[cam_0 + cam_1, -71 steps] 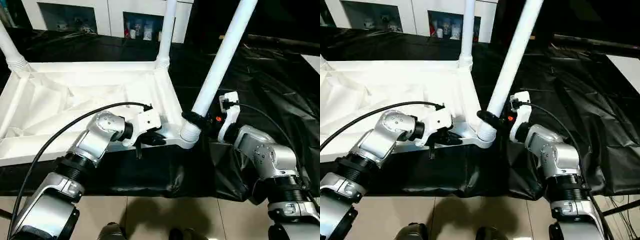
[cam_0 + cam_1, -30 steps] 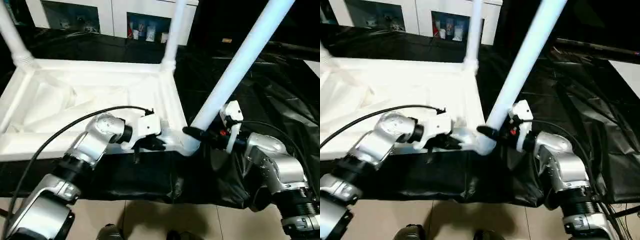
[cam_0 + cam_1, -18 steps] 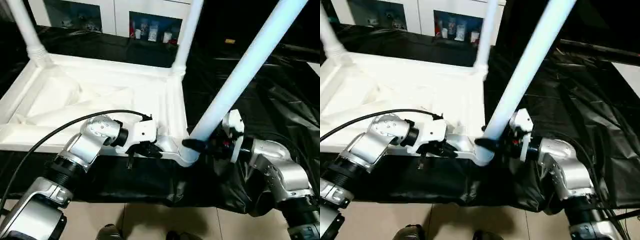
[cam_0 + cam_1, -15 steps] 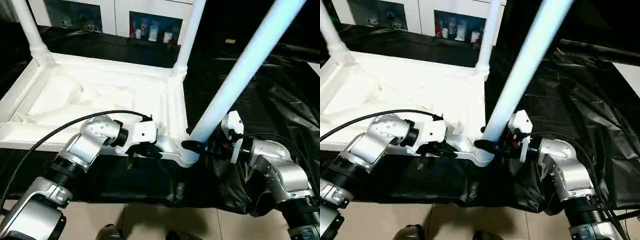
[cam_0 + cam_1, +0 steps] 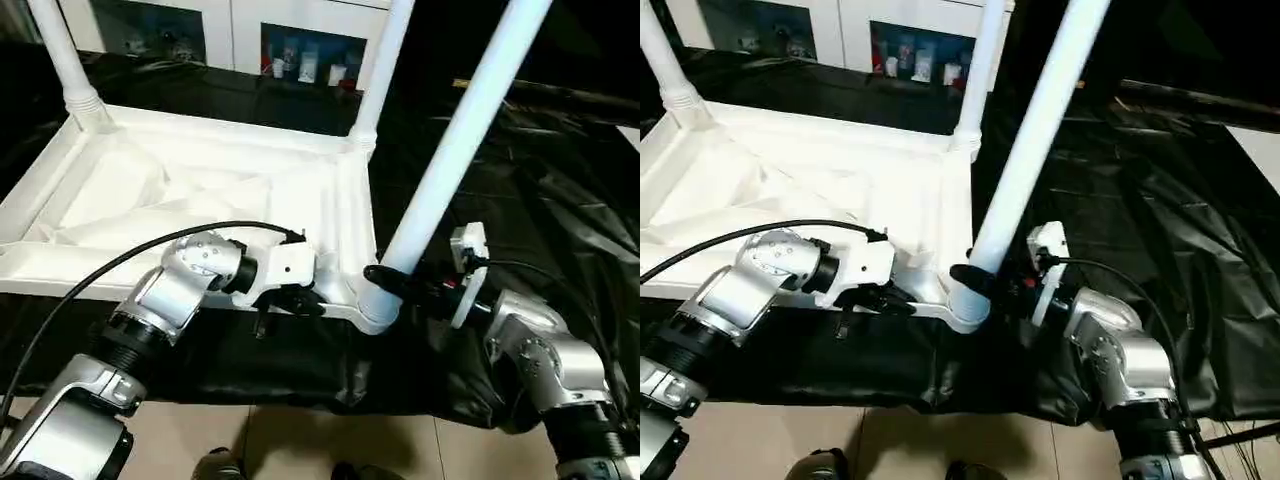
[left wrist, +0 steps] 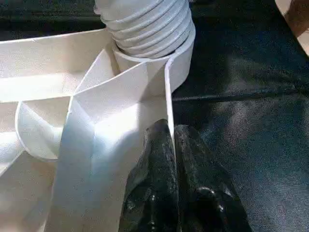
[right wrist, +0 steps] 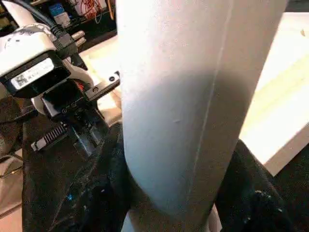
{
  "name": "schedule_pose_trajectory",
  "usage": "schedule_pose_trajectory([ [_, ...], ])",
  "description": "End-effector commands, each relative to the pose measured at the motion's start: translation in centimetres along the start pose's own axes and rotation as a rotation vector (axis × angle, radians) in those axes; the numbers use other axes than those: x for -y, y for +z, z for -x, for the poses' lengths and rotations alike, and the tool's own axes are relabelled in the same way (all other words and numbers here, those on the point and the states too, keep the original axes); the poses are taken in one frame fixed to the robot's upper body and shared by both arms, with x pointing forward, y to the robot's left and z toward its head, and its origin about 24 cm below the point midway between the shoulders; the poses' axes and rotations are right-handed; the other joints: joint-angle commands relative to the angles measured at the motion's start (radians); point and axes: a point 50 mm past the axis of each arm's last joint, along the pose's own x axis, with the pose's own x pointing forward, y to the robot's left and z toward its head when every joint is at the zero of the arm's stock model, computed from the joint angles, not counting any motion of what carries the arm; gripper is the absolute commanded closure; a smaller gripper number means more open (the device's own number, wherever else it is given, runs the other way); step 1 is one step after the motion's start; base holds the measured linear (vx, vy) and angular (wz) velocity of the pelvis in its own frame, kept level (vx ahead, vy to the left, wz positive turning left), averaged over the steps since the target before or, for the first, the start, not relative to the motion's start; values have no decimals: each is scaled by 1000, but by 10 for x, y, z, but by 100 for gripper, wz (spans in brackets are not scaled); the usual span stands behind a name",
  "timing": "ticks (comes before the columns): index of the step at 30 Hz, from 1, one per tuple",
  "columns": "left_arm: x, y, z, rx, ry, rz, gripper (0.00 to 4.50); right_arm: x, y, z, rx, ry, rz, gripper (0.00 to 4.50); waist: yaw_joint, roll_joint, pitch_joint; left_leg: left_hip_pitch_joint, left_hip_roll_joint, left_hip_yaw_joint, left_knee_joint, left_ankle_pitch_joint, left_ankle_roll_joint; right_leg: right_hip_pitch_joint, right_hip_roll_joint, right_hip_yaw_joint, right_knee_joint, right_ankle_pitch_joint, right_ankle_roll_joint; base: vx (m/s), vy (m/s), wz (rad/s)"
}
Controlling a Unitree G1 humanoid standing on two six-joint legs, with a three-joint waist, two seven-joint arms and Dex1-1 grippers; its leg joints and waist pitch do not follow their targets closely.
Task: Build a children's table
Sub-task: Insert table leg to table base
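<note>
Item: small white plastic children's table (image 5: 200,200), lying upside down on black cloth, two far legs seated at 11 and 12 o'clock; I had left gripper (image 6: 170,145) pinched shut on its near rim, right gripper (image 5: 400,283) clamped round the third white tapered leg (image 5: 455,140) standing tilted in the near-right socket at 5 o'clock, seating unfinished by my judgement, fourth leg outstanding.

Head pair looks down; wrist cameras sit close.

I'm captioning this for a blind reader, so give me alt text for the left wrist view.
The left end effector is shut on the thin white side wall of the upside-down children's table, its two black fingers pinching the wall's edge. Just beyond, the ribbed end of a white leg sits in the round corner socket, with black cloth underneath.
</note>
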Motion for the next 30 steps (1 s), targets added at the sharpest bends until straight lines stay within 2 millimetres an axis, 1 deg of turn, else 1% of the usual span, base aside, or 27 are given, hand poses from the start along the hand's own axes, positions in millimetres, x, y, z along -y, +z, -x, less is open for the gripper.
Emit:
schedule_pose_trajectory([
  [1, -2, 4, -5, -3, 8, -30, 450, 3, -33, 18, -90, -129, -104, 264, -5, 20, -51, 27, 35, -15, -74, -324, -6, 27, -62, 41, -73, -286, -191, 0, 0, 0],
  [2, -2, 4, -5, -3, 8, -30, 450, 3, -33, 18, -90, -129, -104, 264, -4, 20, -48, 27, 35, -15, -75, -323, -6, 26, -62, 42, -76, -291, -185, 0, 0, 0],
  [3, -2, 4, -6, -4, 14, -29, 450, 1, -35, 20, -82, -142, -99, 264, -1, 23, -48, 34, 37, -13, -74, -335, -7, 19, -62, 44, -78, -296, -185, 0, 0, 0],
  [4, -3, 4, -6, -4, 21, -28, 450, -1, -37, 21, -67, -170, -91, 264, -1, 26, -50, 29, 36, -16, -77, -346, -13, 23, -63, 43, -78, -311, -181, 0, 0, 0],
  [5, -4, 4, -6, -5, 24, -28, 450, -1, -38, 22, -58, -188, -86, 264, 0, 25, -49, 31, 37, -15, -77, -357, -15, 21, -64, 43, -81, -322, -177, 0, 0, 0],
  [6, -4, 4, -6, -3, 29, -27, 450, -3, -40, 23, -44, -218, -73, 264, 1, 24, -49, 31, 37, -16, -77, -369, -17, 20, -65, 43, -81, -339, -172, 0, 0, 0],
  [7, -4, 5, -6, 1, 35, -23, 450, -4, -41, 23, -28, -237, -77, 264, 0, 31, -49, 28, 36, -20, -80, -384, -24, 20, -66, 44, -82, -366, -161, 0, 0, 0],
  [8, -5, 5, -6, 2, 38, -21, 450, -5, -42, 23, -19, -247, -81, 264, 0, 31, -49, 28, 36, -20, -80, -384, -24, 20, -66, 44, -82, -366, -161, 0, 0, 0],
  [9, -5, 5, -6, 5, 42, -19, 450, -6, -44, 24, -1, -264, -92, 264, -2, 27, -47, 29, 36, -20, -81, -405, -27, 17, -66, 44, -88, -394, -155, 0, 0, 0],
  [11, -5, 5, -6, 7, 45, -17, 450, -8, -47, 24, 16, -287, -101, 264, -1, 27, -46, 30, 36, -22, -81, -428, -28, 14, -69, 45, -93, -437, -146, 0, 0, 0],
  [12, -6, 5, -7, 7, 47, -16, 450, -9, -50, 24, 21, -302, -100, 264, -2, 33, -45, 30, 36, -24, -84, -440, -32, 13, -69, 45, -96, -451, -140, 0, 0, 0],
  [13, -6, 5, -7, 7, 47, -16, 450, -9, -50, 24, 21, -303, -100, 264, -1, 32, -45, 29, 36, -25, -84, -443, -34, 14, -69, 45, -96, -456, -135, 0, 0, 0],
  [15, -6, 5, -7, 6, 48, -16, 450, -12, -52, 23, 18, -319, -80, 264, -1, 38, -42, 28, 36, -27, -86, -454, -36, 13, -70, 45, -97, -470, -130, 0, 0, 0],
  [16, -6, 5, -7, 5, 49, -16, 450, -14, -53, 23, -1, -316, -47, 264, -1, 36, -42, 29, 36, -27, -86, -459, -38, 10, -69, 45, -98, -470, -127, 0, 0, 0],
  [18, -6, 4, -7, 4, 51, -17, 450, -19, -55, 20, -36, -305, 17, 264, -1, 36, -41, 26, 36, -27, -87, -456, -38, 12, -69, 46, -98, -466, -121, 0, 0, 0],
  [20, -6, 4, -7, 4, 53, -17, 450, -24, -54, 17, -41, -295, 44, 264, -1, 33, -37, 24, 35, -27, -89, -450, -35, 11, -68, 46, -98, -471, -114, 0, 0, 0],
  [21, -6, 4, -7, 3, 54, -17, 450, -24, -54, 16, -39, -293, 46, 264, -2, 34, -37, 24, 35, -28, -89, -450, -34, 12, -69, 46, -98, -475, -112, 0, 0, 0],
  [23, -6, 4, -7, 3, 56, -16, 450, -26, -53, 15, -35, -292, 48, 264, -5, 25, -29, 23, 35, -28, -90, -463, -28, 8, -69, 47, -102, -511, -103, 0, 0, 0],
  [24, -6, 4, -7, 3, 57, -16, 450, -26, -52, 15, -33, -292, 49, 264, -7, 26, -27, 24, 35, -29, -91, -475, -26, 6, -72, 47, -106, -543, -96, 0, 0, 0],
  [25, -6, 4, -7, 3, 59, -14, 450, -26, -53, 14, -28, -297, 48, 264, -9, 21, -23, 26, 35, -30, -91, -483, -24, 2, -73, 47, -110, -570, -87, 0, 0, 0],
  [27, -6, 4, -8, 4, 62, -11, 450, -27, -53, 14, -21, -304, 48, 264, -10, 22, -20, 25, 36, -32, -94, -477, -21, 2, -74, 47, -113, -586, -77, 0, 0, 0],
  [28, -6, 4, -8, 6, 64, -9, 450, -28, -55, 14, -6, -314, 34, 264, -11, 18, -16, 25, 36, -31, -95, -473, -19, 1, -74, 47, -115, -585, -74, 0, 0, 0],
  [30, -5, 4, -8, 6, 66, -8, 450, -30, -56, 14, 1, -320, 26, 264, -12, 20, -15, 26, 36, -32, -98, -473, -19, 0, -74, 47, -116, -585, -69, 0, 0, 0],
])
